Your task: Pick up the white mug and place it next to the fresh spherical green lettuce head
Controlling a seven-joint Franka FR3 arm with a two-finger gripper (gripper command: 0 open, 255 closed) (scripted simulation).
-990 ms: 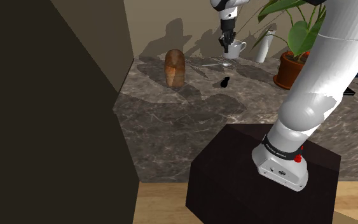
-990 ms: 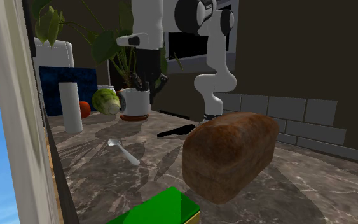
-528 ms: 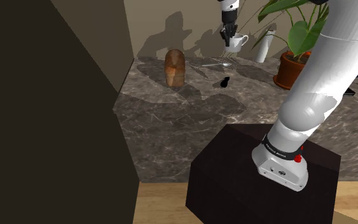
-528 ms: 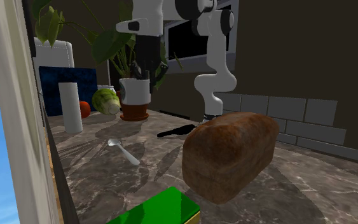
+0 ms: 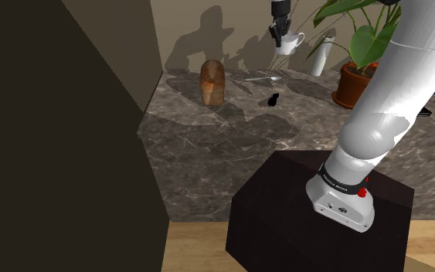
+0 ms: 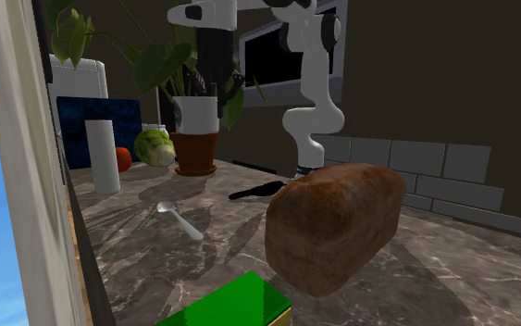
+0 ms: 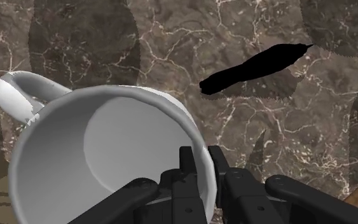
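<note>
The white mug (image 5: 290, 43) hangs in the air above the marble counter (image 5: 231, 135), near the back wall. My black gripper (image 5: 277, 35) is shut on its rim from above. In the second exterior view the mug (image 6: 198, 114) is lifted in front of the plant's leaves, with the gripper (image 6: 214, 93) clasping its rim. In the wrist view one finger is inside the mug (image 7: 101, 159) and one outside, so the gripper (image 7: 203, 167) pinches the wall. The green lettuce head (image 6: 155, 147) lies on the counter below, to the second exterior view's left of the mug.
A bread loaf (image 6: 337, 225) lies near the counter's middle, with a spoon (image 6: 177, 219) and a flat black object (image 6: 256, 192) beyond it. A potted plant (image 6: 196, 153), a white cylinder (image 6: 104, 156) and a tomato (image 6: 123, 158) stand around the lettuce. A green box (image 6: 235, 306) sits in the foreground.
The gripper has risen steadily with the mug in it, from just above the counter to well above it. Nothing else has moved.
</note>
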